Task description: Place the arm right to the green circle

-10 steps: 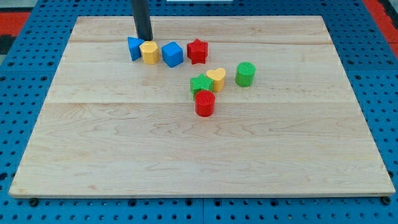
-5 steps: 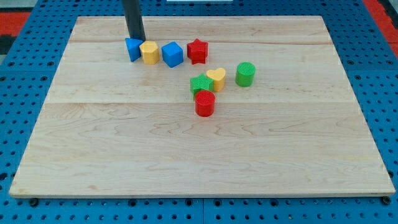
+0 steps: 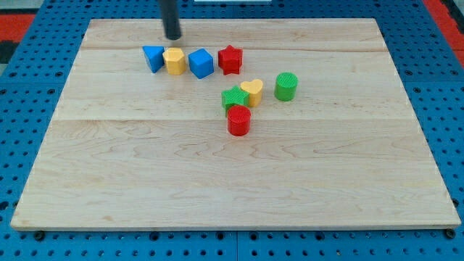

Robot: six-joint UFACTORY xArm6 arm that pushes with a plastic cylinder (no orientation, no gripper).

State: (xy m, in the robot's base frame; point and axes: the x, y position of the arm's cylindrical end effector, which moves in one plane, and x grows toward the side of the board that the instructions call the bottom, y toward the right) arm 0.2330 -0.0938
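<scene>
The green circle block (image 3: pixel 286 86) stands on the wooden board (image 3: pixel 217 174), right of centre in the upper half. My tip (image 3: pixel 173 37) is near the view's top, left of centre, just above the yellow block (image 3: pixel 174 61) and the blue triangle block (image 3: pixel 153 57), touching neither. It is far to the left of the green circle block.
A blue cube (image 3: pixel 201 63) and a red star (image 3: pixel 230 59) continue the row to the right. A green block (image 3: pixel 234 98), a yellow heart (image 3: pixel 252 92) and a red cylinder (image 3: pixel 238 120) cluster left of the green circle.
My tip has moved from beside the blue triangle and yellow block up and slightly right, away from them. The blue triangle was nudged slightly left earlier. The other blocks have not moved.
</scene>
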